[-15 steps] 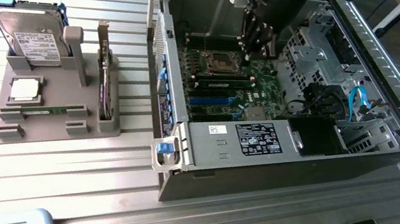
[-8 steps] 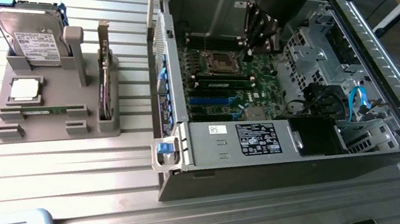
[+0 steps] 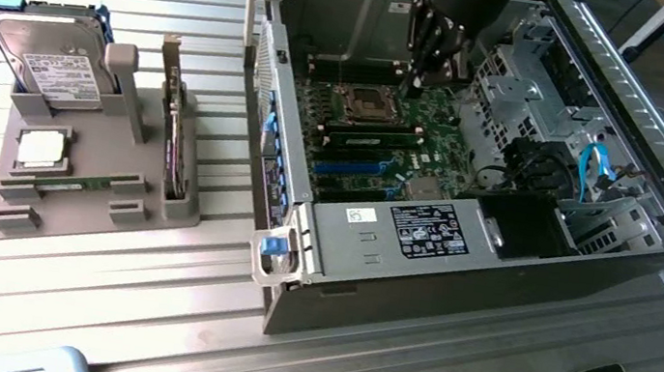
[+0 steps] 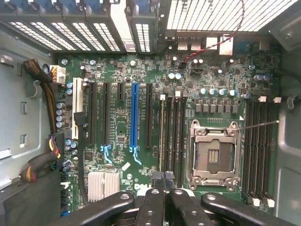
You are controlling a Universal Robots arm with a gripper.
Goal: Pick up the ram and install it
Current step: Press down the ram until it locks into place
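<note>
One ram (image 3: 372,139) stands in a slot of the motherboard inside the open computer case (image 3: 646,172), beside the empty processor socket (image 3: 363,103). In the wrist view this ram (image 4: 162,136) shows edge-on as a thin light line in the slot next to the socket (image 4: 211,150). My gripper (image 3: 414,85) hangs inside the case above the board, shut, with nothing visible between its fingers. In the wrist view the gripper (image 4: 163,181) has its tips meeting over one end of that stick; whether they touch it I cannot tell. A second ram (image 3: 85,183) lies in the grey holder (image 3: 8,219) outside the case.
The holder, at the exterior view's left, also carries a hard drive (image 3: 50,59), a silver processor chip (image 3: 41,148) and an upright expansion card (image 3: 172,125). Case walls, a drive cage (image 3: 515,95) and cables (image 4: 47,99) surround the motherboard. More slots (image 4: 258,150) lie beyond the socket.
</note>
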